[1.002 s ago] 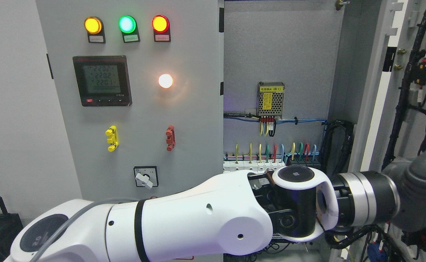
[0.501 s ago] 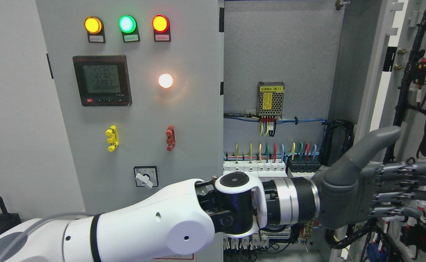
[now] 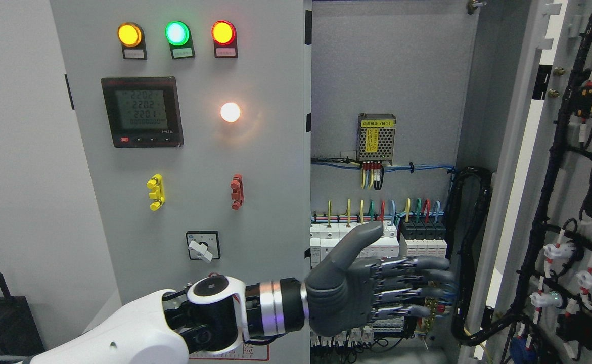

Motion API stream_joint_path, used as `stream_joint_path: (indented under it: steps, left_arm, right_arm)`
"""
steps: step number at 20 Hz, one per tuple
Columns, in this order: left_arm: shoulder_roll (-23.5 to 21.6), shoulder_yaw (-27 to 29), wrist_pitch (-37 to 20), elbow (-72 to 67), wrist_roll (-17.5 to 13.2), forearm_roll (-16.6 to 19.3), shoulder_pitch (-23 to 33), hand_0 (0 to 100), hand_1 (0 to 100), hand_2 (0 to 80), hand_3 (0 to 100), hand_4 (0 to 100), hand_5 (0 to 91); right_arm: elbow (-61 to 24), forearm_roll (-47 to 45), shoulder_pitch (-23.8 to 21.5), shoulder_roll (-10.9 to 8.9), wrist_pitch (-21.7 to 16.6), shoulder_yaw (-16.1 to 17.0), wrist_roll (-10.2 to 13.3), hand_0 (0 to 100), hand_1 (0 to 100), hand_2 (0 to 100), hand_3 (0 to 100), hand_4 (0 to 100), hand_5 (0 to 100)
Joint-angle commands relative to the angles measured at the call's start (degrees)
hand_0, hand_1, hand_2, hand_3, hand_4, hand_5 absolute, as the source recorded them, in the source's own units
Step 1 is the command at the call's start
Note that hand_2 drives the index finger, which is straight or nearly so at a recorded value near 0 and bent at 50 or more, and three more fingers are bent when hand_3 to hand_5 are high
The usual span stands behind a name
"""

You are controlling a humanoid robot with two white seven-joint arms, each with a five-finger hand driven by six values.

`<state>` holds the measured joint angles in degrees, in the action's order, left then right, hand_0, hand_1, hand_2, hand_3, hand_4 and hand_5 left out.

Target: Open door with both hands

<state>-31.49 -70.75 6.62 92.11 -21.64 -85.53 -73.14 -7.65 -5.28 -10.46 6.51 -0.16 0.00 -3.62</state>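
Left hand (image 3: 376, 288): grey, five-fingered, on the arm entering at 7 o'clock; fingers extended and spread, thumb raised toward 1 o'clock; holds nothing and touches neither door.
Left forearm (image 3: 139, 333): white shell with black wrist joint, crossing the foot of the closed panel.
Right hand: not in view.
Circuit breakers (image 3: 376, 237): white row directly behind the hand, coloured wires rising from it; a darker group at 3 o'clock of the thumb.
Power supply (image 3: 376, 138): perforated metal box with yellow label, at 12 o'clock of the hand on the cabinet's back wall.
Right door (image 3: 568, 167): task item; swung open at 3 o'clock of the hand, its inner face carrying black cable looms and white connectors, well apart from the fingers.
Left door (image 3: 194, 151): task item; at 10 o'clock of the hand, appears closed; bears three indicator lamps, a digital meter (image 3: 141, 111), a lit white lamp and a rotary switch (image 3: 202, 245).
Step in hand: judged, right door done and hand free in the opening.
Next move: likely draws the open hand back down and to the left, past the left door's free edge, without gripping it.
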Motion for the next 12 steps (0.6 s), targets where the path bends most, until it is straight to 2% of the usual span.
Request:
stream_joint_path:
  steps: [1,3,8,12]
  left_arm:
    - [-21.49,13.08,2.77,3.42,-3.22,5.45,12.47,0,0,0.0,0,3,0.0]
    - [-24.22,15.98,3.13,3.34,-4.72,6.86,16.87,0,0,0.0,0,3,0.0]
    - [-28.62,25.38,3.04,2.20,-4.99,15.03,28.64,0,0,0.0,0,3,0.0]
    - [-29.50,32.68,3.04,-0.88,-4.99,20.39,39.81,0,0,0.0,0,3,0.0]
  right_arm:
    - [0.00,0.01,0.00,-0.01,-0.01,-1.41,0.01,0,0,0,0,0,0]
    - [0.00,-0.08,0.00,-0.01,-0.01,-1.41,0.01,0,0,0,0,0,0]
    - [0.00,0.01,0.00,-0.01,-0.01,-1.41,0.01,0,0,0,0,0,0]
    - [0.00,-0.08,0.00,-0.01,-0.01,-1.41,0.01,0,0,0,0,0,0]
